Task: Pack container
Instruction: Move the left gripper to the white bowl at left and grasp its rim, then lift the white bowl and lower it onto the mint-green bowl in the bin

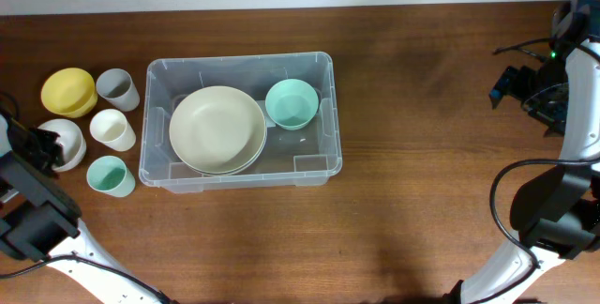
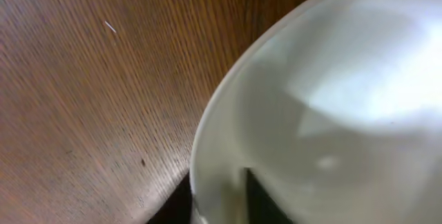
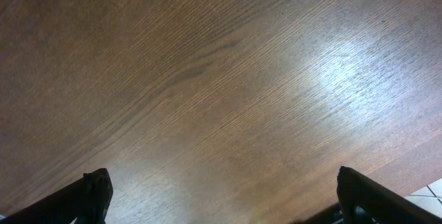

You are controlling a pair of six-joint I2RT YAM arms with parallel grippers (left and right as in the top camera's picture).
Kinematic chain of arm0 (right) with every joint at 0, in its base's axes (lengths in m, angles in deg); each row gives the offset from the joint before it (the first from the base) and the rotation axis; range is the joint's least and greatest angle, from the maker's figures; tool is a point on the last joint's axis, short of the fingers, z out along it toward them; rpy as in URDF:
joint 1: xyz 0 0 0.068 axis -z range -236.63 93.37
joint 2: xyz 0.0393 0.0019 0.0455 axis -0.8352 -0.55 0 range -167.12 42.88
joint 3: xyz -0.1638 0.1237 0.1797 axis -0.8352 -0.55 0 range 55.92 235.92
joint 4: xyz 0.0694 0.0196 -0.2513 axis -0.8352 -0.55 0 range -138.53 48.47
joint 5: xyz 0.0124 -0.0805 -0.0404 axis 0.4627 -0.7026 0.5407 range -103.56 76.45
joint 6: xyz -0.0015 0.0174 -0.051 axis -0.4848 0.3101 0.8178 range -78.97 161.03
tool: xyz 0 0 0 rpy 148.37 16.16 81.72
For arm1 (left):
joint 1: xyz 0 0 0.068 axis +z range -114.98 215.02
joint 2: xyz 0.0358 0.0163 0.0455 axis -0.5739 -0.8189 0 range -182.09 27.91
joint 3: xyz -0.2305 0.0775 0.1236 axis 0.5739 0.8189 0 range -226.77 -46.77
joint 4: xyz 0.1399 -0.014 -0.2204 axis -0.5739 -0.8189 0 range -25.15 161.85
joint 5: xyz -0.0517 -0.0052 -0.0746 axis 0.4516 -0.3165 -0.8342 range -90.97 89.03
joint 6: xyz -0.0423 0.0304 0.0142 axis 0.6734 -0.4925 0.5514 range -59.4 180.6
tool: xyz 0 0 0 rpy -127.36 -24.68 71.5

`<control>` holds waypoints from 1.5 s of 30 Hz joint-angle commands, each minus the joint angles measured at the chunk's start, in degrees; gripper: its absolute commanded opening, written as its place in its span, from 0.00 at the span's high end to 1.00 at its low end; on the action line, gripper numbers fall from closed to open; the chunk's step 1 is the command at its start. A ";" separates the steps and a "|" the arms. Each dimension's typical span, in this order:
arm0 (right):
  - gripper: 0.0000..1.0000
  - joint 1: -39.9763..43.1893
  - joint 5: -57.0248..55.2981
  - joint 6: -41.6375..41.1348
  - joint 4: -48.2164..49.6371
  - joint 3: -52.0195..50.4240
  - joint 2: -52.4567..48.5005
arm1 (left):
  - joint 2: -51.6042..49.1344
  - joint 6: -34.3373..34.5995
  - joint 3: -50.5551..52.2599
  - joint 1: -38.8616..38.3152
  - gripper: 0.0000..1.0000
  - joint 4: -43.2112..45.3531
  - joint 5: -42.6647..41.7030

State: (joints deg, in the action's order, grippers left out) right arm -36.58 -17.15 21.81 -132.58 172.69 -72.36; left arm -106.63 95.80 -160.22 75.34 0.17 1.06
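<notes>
Filling most of the left wrist view, a white bowl [image 2: 331, 113] sits right under the lens, and the left gripper [image 2: 217, 203] is closing on its rim, one dark finger inside the wall and the other outside. From overhead the container [image 1: 240, 58] stands upright on the worktop [image 1: 422, 201], left of centre, its long side running left to right. Any print on it is too small to read. Inside, a large cream bowl [image 1: 217, 128] takes up the left and middle, with a second rim showing just beneath its lower edge. A mint bowl [image 1: 292, 103] sits in the back right corner, just beside the cream bowl. Outside, near the container's left wall, stand a grey cup [image 1: 117, 88], a cream cup [image 1: 112, 129] and a mint cup [image 1: 111, 175], in a rough column from back to front. Further left lie a yellow bowl [image 1: 67, 91] and, in front of it, the white bowl the left arm is about to grip. Well apart, at the far right, the right gripper [image 3: 224, 196] hangs released, fingers spread wide over bare wood.
</notes>
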 commanded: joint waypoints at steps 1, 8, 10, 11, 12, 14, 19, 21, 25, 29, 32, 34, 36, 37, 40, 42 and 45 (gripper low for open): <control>0.01 0.22 -0.28 0.15 0.02 0.00 0.61 | -0.90 -0.02 0.33 0.52 0.88 0.11 0.76; 0.01 0.22 -0.28 0.15 0.02 0.00 0.61 | -0.87 -0.04 0.31 1.57 0.99 -1.16 0.74; 0.01 0.22 -0.28 0.15 0.02 0.02 0.61 | -0.87 -0.02 0.02 2.56 0.99 -1.92 0.74; 0.01 0.22 -0.28 0.15 0.02 0.00 0.61 | -0.83 -0.02 -0.37 3.19 0.99 -2.62 0.72; 0.01 0.22 -0.28 0.15 0.02 0.02 0.61 | -0.76 -0.02 -0.92 3.91 0.99 -3.34 0.74; 0.01 0.22 -0.28 0.15 0.02 0.00 0.61 | -0.42 -0.02 -2.58 5.38 0.99 -4.76 0.74; 0.01 0.22 -0.28 0.15 0.02 0.00 0.61 | 1.95 -0.68 -10.99 8.72 0.99 -9.60 0.70; 0.01 0.22 -0.28 0.15 0.02 0.02 0.61 | 3.32 -2.34 -14.84 9.09 0.99 -10.19 0.31; 0.02 0.22 -0.28 0.15 0.02 0.00 0.61 | 6.93 -5.38 -23.19 7.98 0.99 -11.41 -0.28; 0.01 0.22 -0.28 0.15 0.02 0.00 0.61 | 12.79 -10.62 -31.45 2.43 0.99 -12.13 -8.70; 0.01 0.22 -0.28 0.15 0.02 0.02 0.61 | 16.68 -13.66 -34.40 -4.00 0.99 -10.49 -12.37; 0.01 0.22 -0.28 0.15 0.02 0.00 0.61 | 19.21 -15.96 -34.91 -9.97 0.99 -8.35 -12.52; 0.01 0.22 -0.28 0.15 0.02 0.02 0.61 | 20.79 -17.35 -34.91 -17.16 0.99 -6.29 -11.43; 0.01 0.22 -0.28 0.15 0.02 0.00 0.61 | 20.90 -17.35 -34.91 -19.89 0.99 -5.79 -10.80; 0.01 0.22 -0.28 0.15 0.02 0.00 0.61 | 20.22 -17.53 -34.60 -29.97 0.99 -4.48 -7.98; 0.01 0.22 -0.28 0.15 0.02 0.00 0.61 | 18.14 -18.45 -34.60 -38.23 0.99 -4.20 -5.49; 0.01 0.22 -0.28 0.15 0.02 0.00 0.61 | 15.23 -20.50 -34.60 -44.52 0.99 -4.28 -4.92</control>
State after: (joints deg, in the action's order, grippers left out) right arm -36.58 -17.15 21.79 -132.58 172.69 -72.36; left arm -87.59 79.04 -195.10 36.65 -4.14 -6.24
